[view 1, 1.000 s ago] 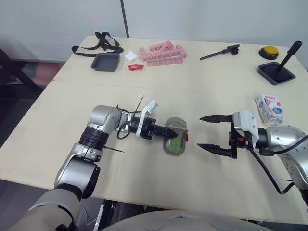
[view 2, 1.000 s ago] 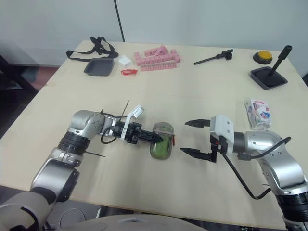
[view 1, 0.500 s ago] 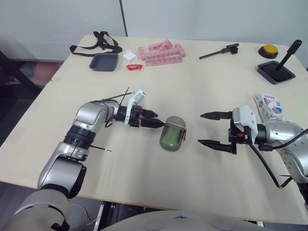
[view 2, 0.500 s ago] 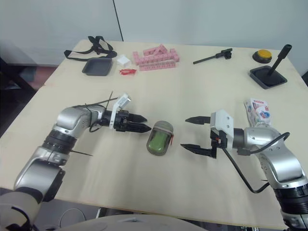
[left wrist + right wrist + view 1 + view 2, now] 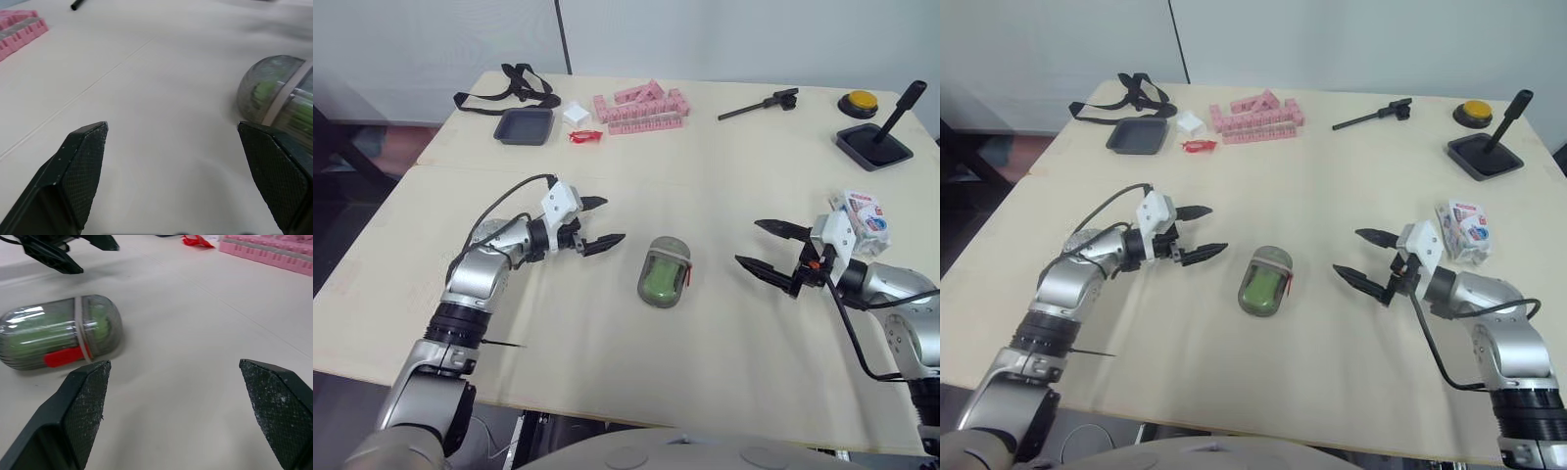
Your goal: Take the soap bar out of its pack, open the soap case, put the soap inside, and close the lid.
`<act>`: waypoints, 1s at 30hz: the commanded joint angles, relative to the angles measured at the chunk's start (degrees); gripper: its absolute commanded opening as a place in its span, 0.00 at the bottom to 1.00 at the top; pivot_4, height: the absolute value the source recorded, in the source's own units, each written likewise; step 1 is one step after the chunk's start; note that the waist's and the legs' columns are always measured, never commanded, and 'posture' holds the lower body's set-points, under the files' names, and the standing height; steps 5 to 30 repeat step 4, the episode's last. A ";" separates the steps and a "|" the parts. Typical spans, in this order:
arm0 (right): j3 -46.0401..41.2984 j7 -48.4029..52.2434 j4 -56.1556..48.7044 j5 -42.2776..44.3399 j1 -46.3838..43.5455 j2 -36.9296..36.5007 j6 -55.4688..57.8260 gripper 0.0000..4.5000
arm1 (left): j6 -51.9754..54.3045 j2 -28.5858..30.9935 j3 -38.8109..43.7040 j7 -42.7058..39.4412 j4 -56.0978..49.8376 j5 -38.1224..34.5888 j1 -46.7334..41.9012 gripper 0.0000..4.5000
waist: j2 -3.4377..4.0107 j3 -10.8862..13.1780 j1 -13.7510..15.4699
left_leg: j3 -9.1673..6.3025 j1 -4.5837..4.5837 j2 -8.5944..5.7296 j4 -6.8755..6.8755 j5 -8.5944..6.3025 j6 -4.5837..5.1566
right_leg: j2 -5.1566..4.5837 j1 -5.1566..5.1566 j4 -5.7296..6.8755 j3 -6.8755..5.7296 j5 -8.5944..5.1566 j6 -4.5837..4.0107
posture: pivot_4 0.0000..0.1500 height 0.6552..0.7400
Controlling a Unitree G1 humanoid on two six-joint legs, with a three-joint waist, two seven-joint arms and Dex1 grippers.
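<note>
So here's what we had: the soap case (image 5: 664, 271) was lying flat on the table (image 5: 724, 166), about midway between the two arms, with its lid shut. We could see the green soap bar (image 5: 44, 335) through the clear shell, plus a red latch (image 5: 62, 357) on the side.

The left gripper (image 5: 612, 220) was just beside the case on its left, fingers spread wide, holding nothing and not touching it. The right gripper (image 5: 747, 242) was a bit further off on the other side, also spread and empty. The soap pack (image 5: 864, 217) sat near the right arm, toward the table edge. The pink blocks (image 5: 641, 106) and a dark tray (image 5: 528, 125) were way off at the far side.
</note>
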 commanded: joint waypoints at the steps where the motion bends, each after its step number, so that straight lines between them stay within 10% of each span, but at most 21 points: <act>1: -1.46 -1.44 0.32 -1.02 0.78 0.97 -2.97 1.00 | -1.94 -0.29 1.64 3.92 -0.11 2.31 1.23 1.00 | 0.00 0.00 -0.11 | 0.00 0.01 0.00 0.00 0.00 0.00 | 0.00 0.00 0.00 0.00 0.00 0.00 | 1.00 0.66; 30: -1.53 -1.98 0.78 -1.26 0.94 1.37 -3.53 1.00 | -1.99 -0.18 1.29 4.86 -0.64 3.18 1.67 1.00 | 0.00 0.00 -0.15 | -0.01 0.00 0.01 -0.01 0.00 0.00 | 0.01 -0.02 0.02 -0.01 0.00 0.00 | 1.00 0.66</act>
